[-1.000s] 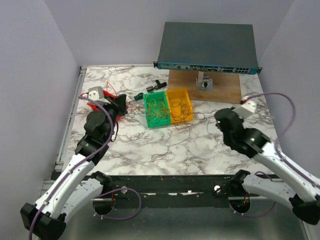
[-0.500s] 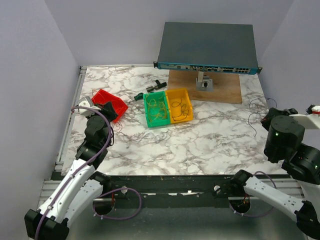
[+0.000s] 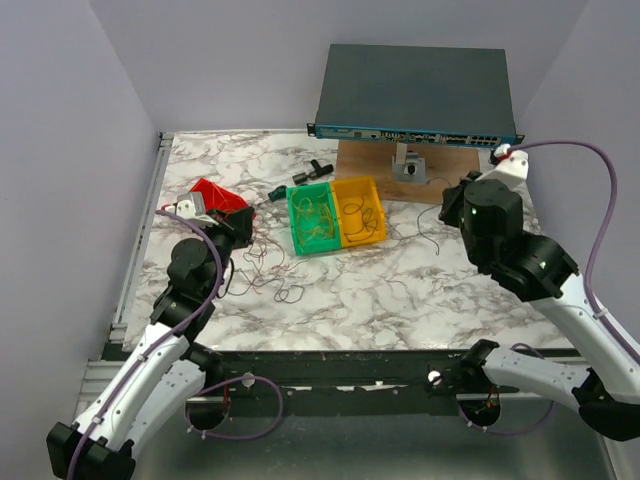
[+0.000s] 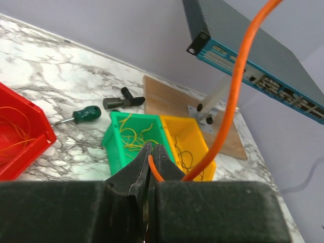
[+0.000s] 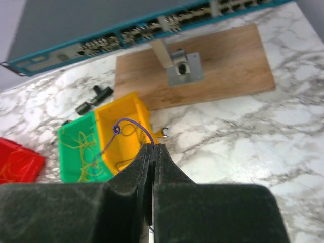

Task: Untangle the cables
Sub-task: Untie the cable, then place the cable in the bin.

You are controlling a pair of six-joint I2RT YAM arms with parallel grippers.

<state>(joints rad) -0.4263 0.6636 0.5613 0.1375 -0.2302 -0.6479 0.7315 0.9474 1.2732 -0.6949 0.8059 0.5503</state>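
Bright, even, soft light across the table (image 3: pixel 420 290); shadows faint. Wrist views: fingers (image 4: pixel 212 212) up close blurred, table beyond them sharp.

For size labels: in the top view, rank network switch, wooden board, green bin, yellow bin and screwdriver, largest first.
1. network switch
2. wooden board
3. green bin and yellow bin, look alike
4. screwdriver

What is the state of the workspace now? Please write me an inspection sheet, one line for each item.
Surface: marble table, white with grey veins.
Job's things: thin wires tangled loose on the table's left part; more in the red bin, green bin and yellow bin.
Clutter: screwdriver, black part.
Tools: left tool shut on orange wire; right tool shut on purple wire.
Cables: lilac arm cables in loose loops.
Surroundings: network switch on a stand over a wooden board; plain walls.
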